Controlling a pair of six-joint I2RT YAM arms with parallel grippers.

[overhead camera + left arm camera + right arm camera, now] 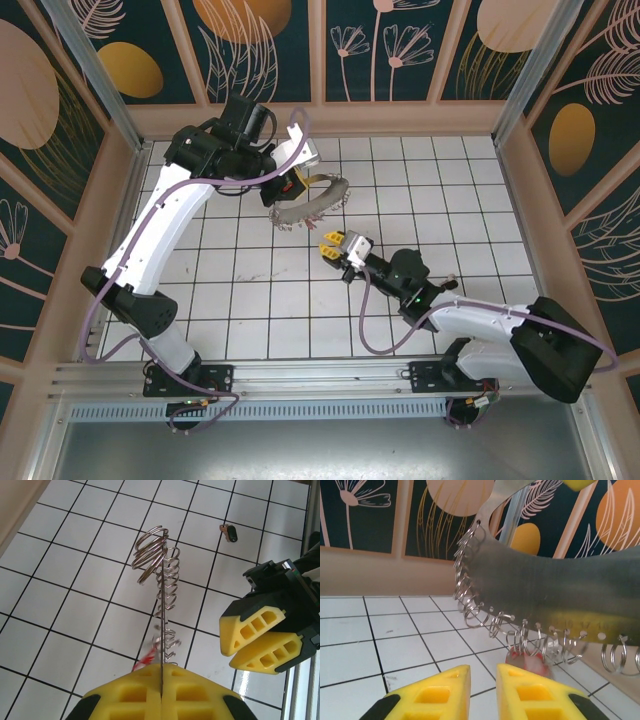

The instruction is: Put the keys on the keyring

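Observation:
My left gripper [297, 188] is shut on the rim of the keyring [312, 212], holding it above the tiled floor. In the left wrist view the keyring [162, 595] runs edge-on out of the closed yellow jaws of the left gripper [162, 667], its small split rings bunched along it. A red-headed key [144, 658] hangs blurred near those jaws. In the right wrist view the keyring [545, 590] arcs across, and the red key [527, 664] hangs from one of its rings. Just in front of it, my right gripper [483, 672] stands open with a narrow, empty gap.
The right gripper [328, 245] sits low just below the hoop, close to the left gripper; it also appears from the left wrist [227, 647]. A small dark object [230, 532] lies on the white tiles farther off. Patterned walls [320, 50] enclose the floor.

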